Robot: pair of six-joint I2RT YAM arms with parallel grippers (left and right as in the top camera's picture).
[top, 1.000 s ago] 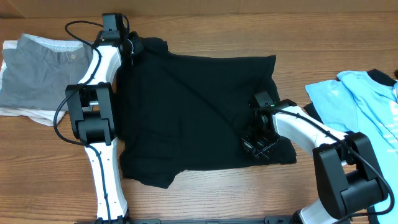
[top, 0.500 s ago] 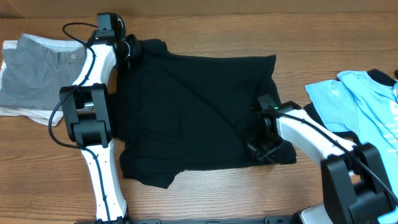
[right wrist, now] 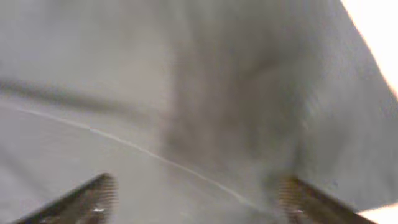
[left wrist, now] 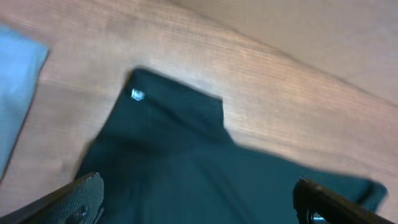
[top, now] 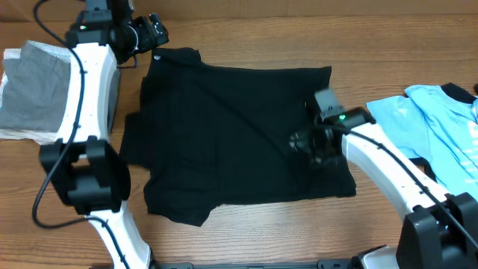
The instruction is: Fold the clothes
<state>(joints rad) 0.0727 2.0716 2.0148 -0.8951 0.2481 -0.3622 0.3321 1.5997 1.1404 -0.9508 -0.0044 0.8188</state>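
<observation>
One black shirt (top: 231,142), one light blue shirt (top: 437,123) and one grey pair of shorts (top: 37,93) are in view

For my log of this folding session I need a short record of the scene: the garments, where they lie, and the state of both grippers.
black shirt: spread out mid-table, not yet folded
white print: small, near one corner of the black shirt
blue shirt: at the right edge of the table
grey garment: at the left edge
left gripper: open, empty, by the shirt's far left corner
right gripper: open, empty, over the shirt's right side
</observation>
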